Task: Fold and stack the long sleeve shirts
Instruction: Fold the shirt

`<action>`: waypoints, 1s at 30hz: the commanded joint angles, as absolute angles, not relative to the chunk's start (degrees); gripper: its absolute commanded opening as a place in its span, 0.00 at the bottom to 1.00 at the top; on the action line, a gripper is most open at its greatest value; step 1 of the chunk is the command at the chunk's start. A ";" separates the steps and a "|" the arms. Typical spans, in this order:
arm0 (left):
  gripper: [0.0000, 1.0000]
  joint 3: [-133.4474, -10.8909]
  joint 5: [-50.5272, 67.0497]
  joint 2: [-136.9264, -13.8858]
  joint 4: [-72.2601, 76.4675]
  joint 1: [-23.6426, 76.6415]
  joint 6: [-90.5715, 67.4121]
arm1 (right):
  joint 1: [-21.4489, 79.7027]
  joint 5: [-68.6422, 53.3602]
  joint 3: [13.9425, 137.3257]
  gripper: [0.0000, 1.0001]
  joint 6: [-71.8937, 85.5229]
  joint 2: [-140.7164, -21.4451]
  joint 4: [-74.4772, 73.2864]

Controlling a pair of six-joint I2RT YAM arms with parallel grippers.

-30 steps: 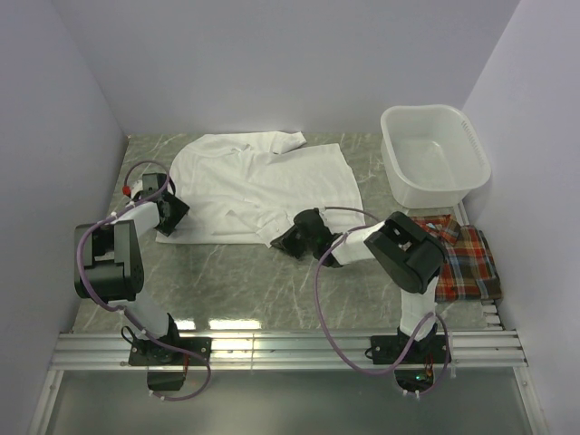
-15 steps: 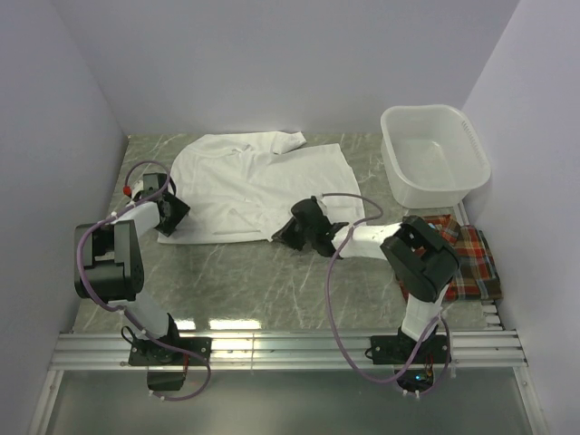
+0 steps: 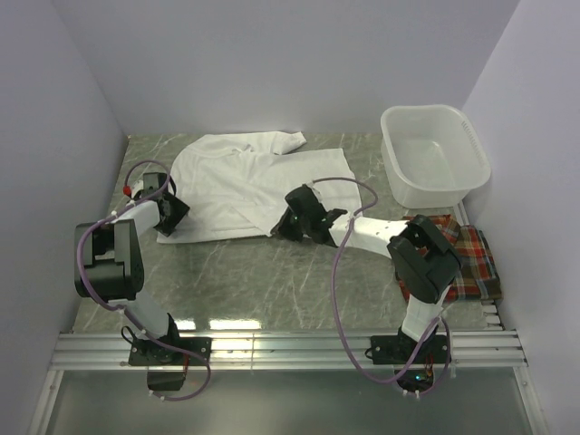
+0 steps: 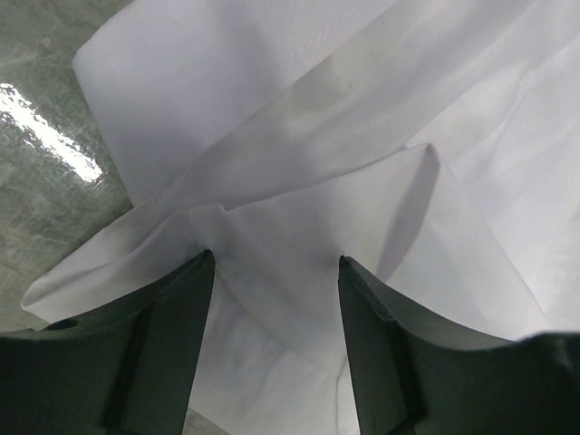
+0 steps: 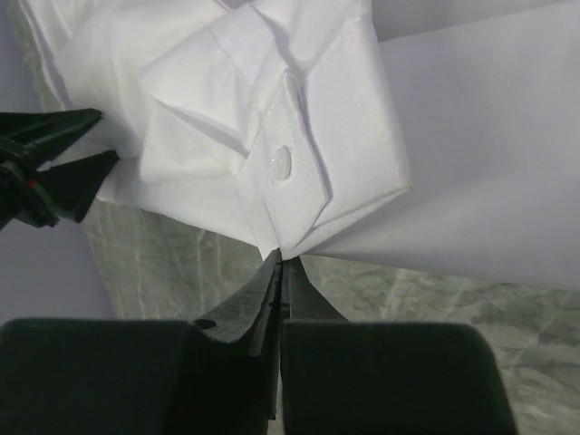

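White shirt [image 5: 299, 136], pinched by right hand [image 5: 279, 261]

Left arm [image 3: 109, 263], right arm [image 3: 421, 263]: black joints, white links, mauve cables [image 3: 333, 299], dark tapered claw fingers [image 4: 163, 353]; perhaps a red tag [image 3: 124, 189].

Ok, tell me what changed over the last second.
The right gripper closed on the white shirt at its buttoned cuff and lifted it a little. The left gripper stayed open over the shirt's left corner. The basin and plaid shirt did not move.
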State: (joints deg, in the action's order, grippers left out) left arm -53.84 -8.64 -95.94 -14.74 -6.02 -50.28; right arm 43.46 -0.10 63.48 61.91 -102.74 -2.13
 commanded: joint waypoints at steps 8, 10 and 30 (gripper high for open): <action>0.63 -55.90 -12.66 -96.68 -17.49 -6.15 -50.01 | 43.50 -6.15 55.55 0.09 65.22 -101.25 -0.09; 0.63 -55.72 -12.57 -96.42 -17.32 -6.24 -50.01 | 43.42 -6.06 56.07 0.13 65.21 -101.16 -0.09; 0.63 -55.46 -11.07 -95.80 -16.61 -6.15 -49.83 | 42.71 -0.09 55.20 0.41 65.92 -102.74 4.30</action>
